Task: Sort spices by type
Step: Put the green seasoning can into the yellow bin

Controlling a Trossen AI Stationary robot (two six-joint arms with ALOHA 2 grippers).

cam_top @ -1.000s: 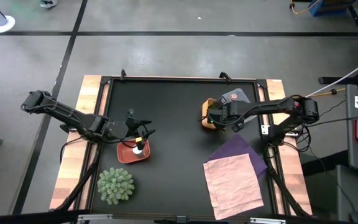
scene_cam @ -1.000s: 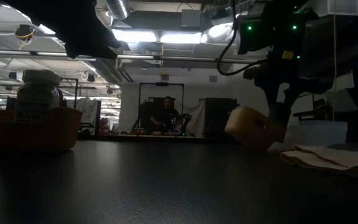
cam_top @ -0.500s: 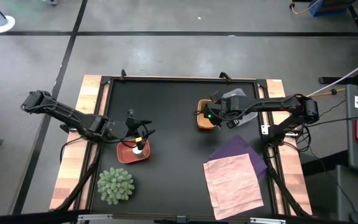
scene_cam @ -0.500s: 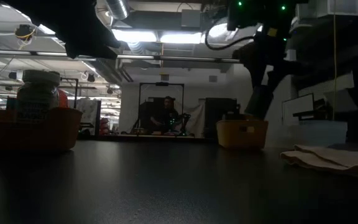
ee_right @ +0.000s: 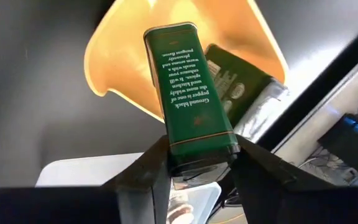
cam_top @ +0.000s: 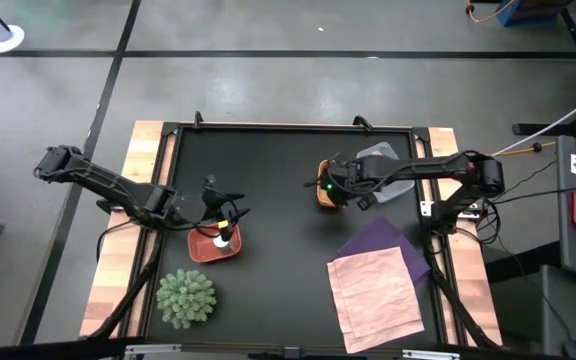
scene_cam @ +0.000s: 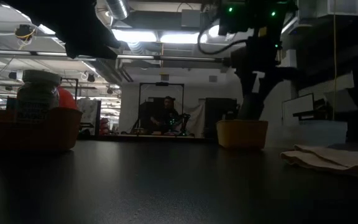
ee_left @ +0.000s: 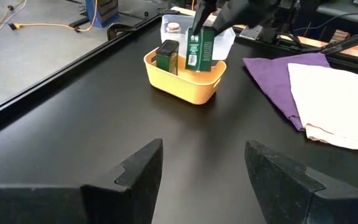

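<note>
The right arm reaches from the worktop's right edge toward its middle, its right gripper (cam_top: 330, 188) pointing down, fingers (ee_right: 146, 167) closed on either side of the upper end of a green spice tin (ee_right: 188, 93). The left arm stretches in from the left edge, forearm low and level, and its left gripper (cam_top: 230, 217) hangs with both fingers (ee_left: 138, 171) spread halfway apart, holding nothing.

Two green packets (ee_left: 199, 48) show, one (ee_right: 193, 93) clamped between the right gripper's fingers, the other (ee_left: 166, 55) in the single orange tray (ee_left: 188, 88). One salmon-red tray (cam_top: 211, 249) carries one white-capped jar (cam_top: 223, 238). Two cloths lie nearby, one purple (cam_top: 383, 242), one pink (cam_top: 378, 290). One spiky plant ball (cam_top: 187, 296).
</note>
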